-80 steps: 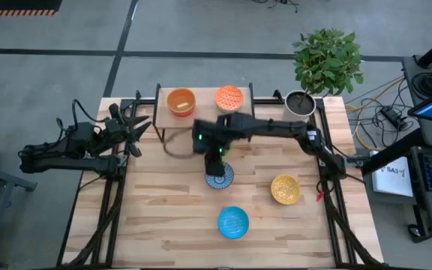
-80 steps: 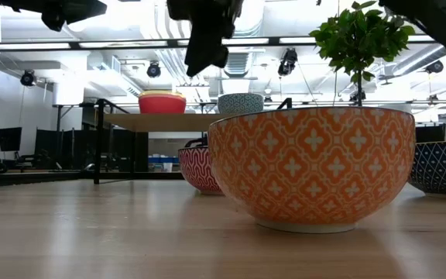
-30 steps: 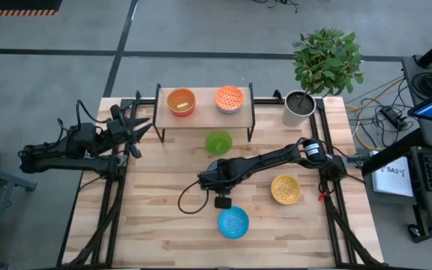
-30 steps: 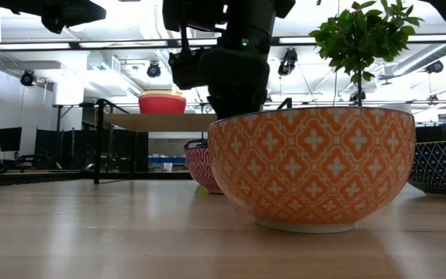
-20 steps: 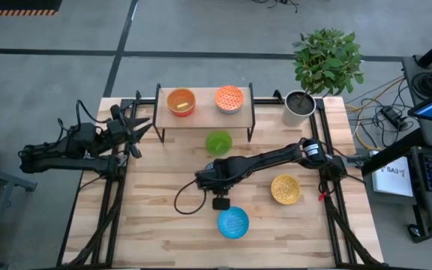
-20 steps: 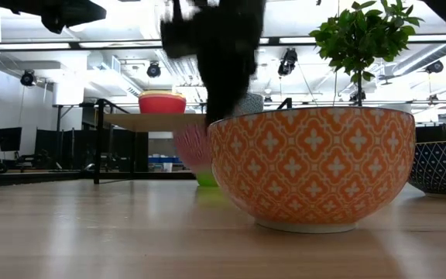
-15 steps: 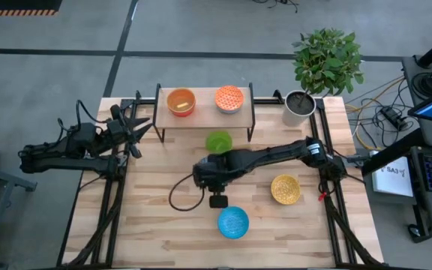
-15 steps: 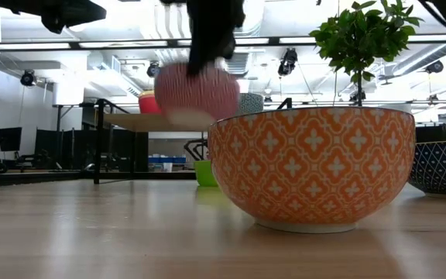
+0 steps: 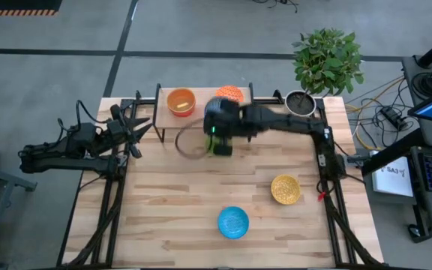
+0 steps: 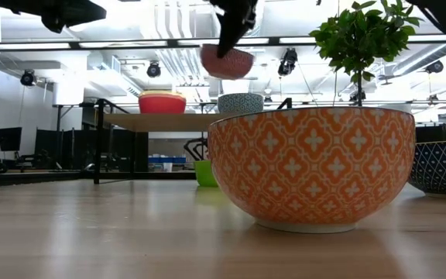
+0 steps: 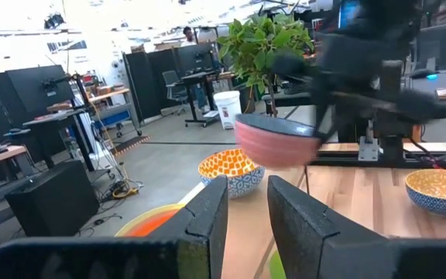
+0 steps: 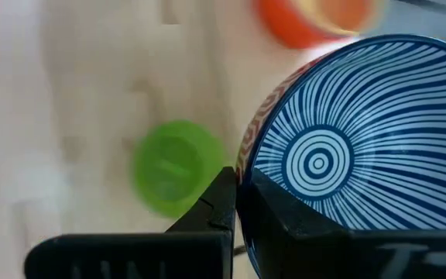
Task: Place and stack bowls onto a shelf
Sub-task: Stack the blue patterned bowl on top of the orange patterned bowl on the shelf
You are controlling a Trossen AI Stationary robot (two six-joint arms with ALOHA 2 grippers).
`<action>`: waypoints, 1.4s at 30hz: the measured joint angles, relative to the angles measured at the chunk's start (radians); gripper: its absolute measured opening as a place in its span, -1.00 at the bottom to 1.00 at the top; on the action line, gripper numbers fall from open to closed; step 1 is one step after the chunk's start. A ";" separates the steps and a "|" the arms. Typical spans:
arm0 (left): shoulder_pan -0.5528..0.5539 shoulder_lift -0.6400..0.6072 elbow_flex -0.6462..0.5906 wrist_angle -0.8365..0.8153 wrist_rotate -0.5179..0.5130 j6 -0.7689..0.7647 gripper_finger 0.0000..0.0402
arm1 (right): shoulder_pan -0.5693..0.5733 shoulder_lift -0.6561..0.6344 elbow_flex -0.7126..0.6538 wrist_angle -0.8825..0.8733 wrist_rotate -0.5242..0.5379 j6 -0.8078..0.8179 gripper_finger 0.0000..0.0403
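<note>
My right gripper (image 10: 229, 35) is shut on a bowl (image 10: 228, 62), red-patterned outside and blue-striped inside (image 12: 347, 147). It hangs high over the table, just in front of the shelf (image 9: 205, 111). In the high view the arm hides the bowl. A green bowl (image 9: 218, 147) sits on the table below it. On the shelf stand an orange bowl (image 9: 180, 101) and an orange-patterned bowl (image 9: 229, 93). A gold bowl (image 9: 285, 189) and a light blue bowl (image 9: 233, 222) rest on the table. My left gripper (image 9: 137, 127) waits open at the table's left edge. My right gripper pinches the bowl's rim (image 12: 246, 167), one finger inside the bowl and one outside against the red wall. The fingers come from above, pointing down. The bowl hangs below them, lifted clear, mouth up and slightly tilted.
A potted plant (image 9: 327, 64) in a grey pot (image 9: 300, 103) stands at the far right corner. In the low view a large orange-patterned bowl (image 10: 312, 167) sits close to the camera, and a dark blue patterned one (image 10: 444, 167) at the right.
My right gripper has risen and gone toward the far edge with the red-patterned bowl. The bowl has been lifted off the table to above shelf height, uncovering the green bowl behind it.
</note>
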 joint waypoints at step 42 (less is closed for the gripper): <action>0.000 -0.001 -0.003 -0.006 0.000 0.019 -0.62 | -0.265 0.002 -0.033 0.059 -0.121 -0.050 -0.59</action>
